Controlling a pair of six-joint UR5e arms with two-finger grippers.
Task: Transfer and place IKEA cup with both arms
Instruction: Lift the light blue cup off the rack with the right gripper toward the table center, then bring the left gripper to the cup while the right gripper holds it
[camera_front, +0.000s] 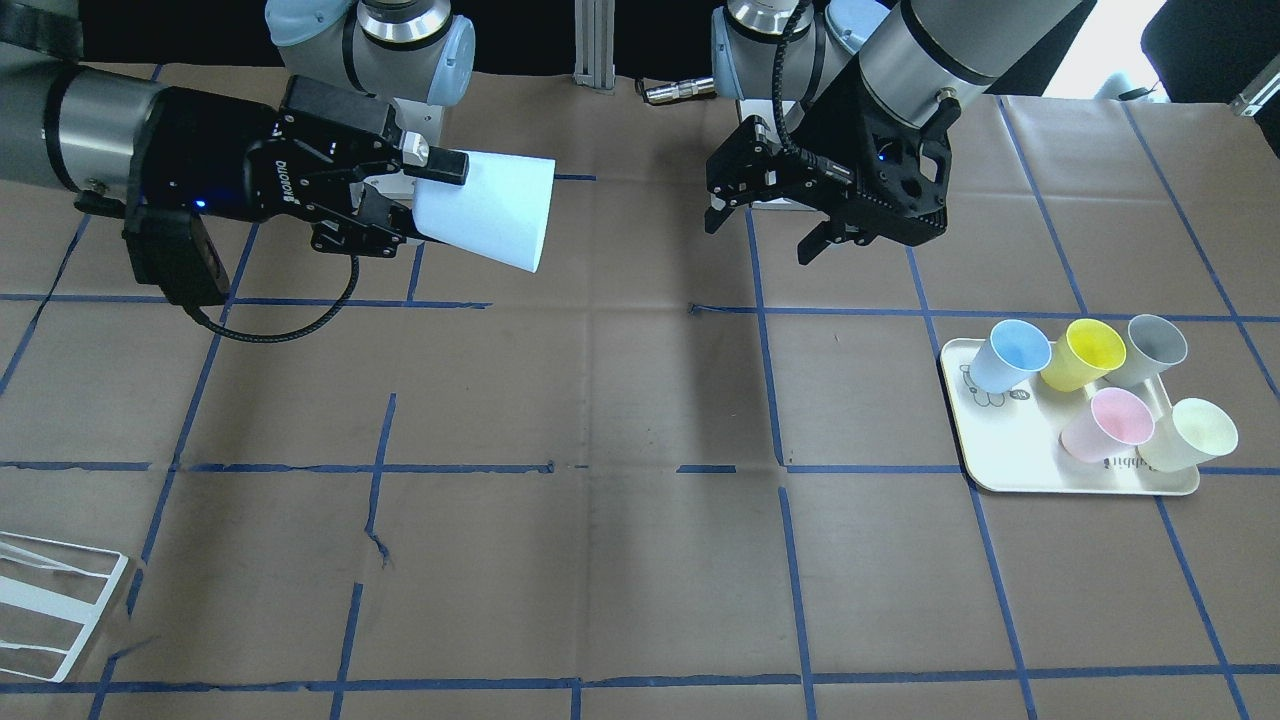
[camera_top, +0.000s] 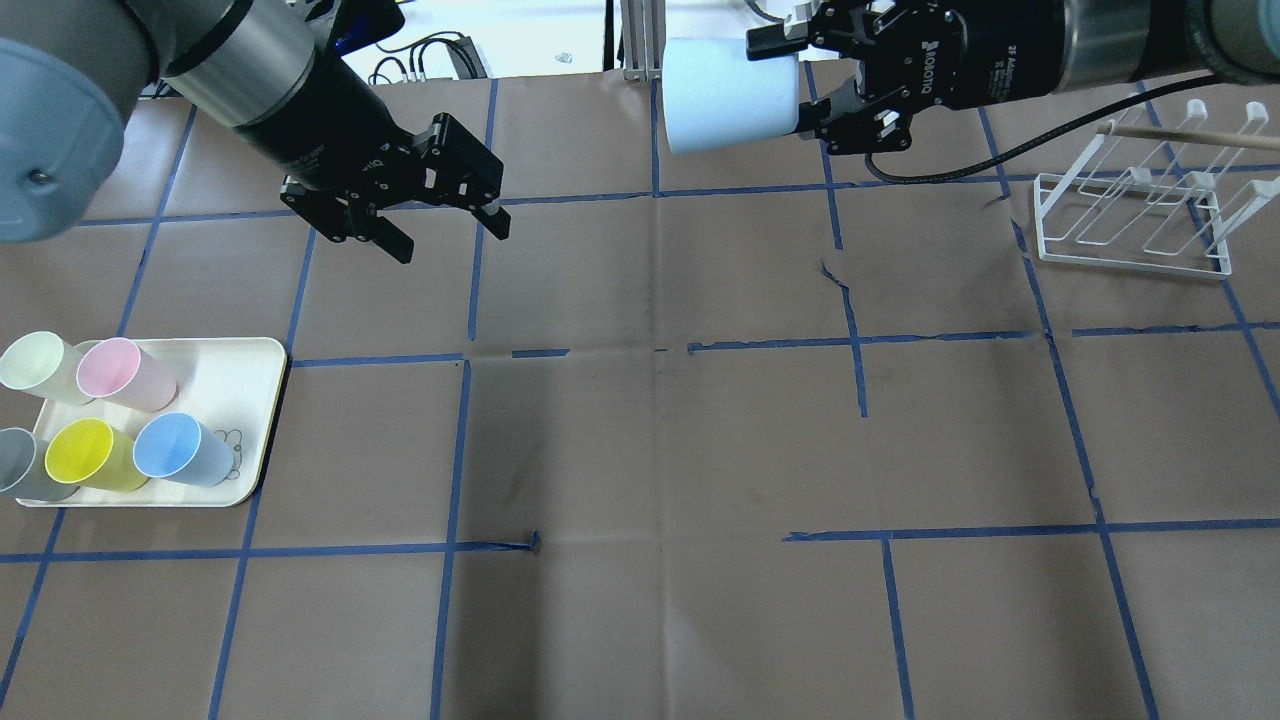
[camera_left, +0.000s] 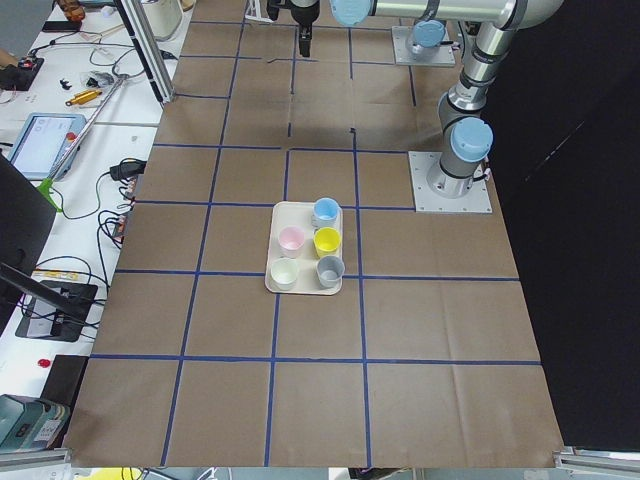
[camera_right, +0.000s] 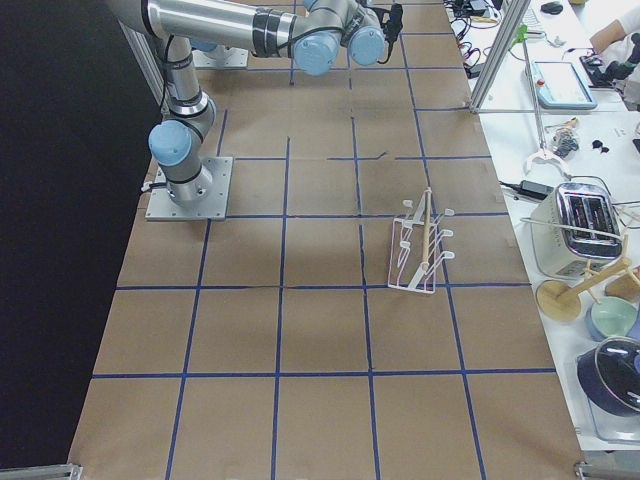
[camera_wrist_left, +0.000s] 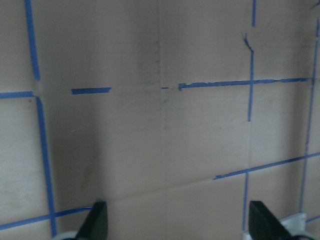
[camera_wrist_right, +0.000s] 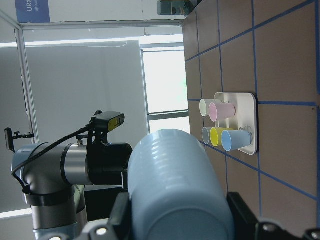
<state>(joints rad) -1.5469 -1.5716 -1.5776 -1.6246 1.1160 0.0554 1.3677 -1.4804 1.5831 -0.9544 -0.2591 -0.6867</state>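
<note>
One IKEA cup (camera_top: 725, 95) clamped in ROBOTIQ-marked right gripper (camera_top: 792, 82).

The right arm (camera_front: 60, 125), upper left in the front-facing view, and the left arm (camera_front: 930, 40), upper right, are silver-grey tubes with pale-blue joint caps (camera_front: 452, 60). Each ends in a black two-finger gripper with a small blue light (camera_front: 200, 205). The right gripper (camera_front: 440, 200) bears white lettering (camera_front: 285, 185); a black cable (camera_front: 280, 330) loops below its boxy black wrist camera (camera_front: 175, 255). The left gripper (camera_front: 758, 240) has a thin black cable (camera_front: 790, 95) too.
</note>
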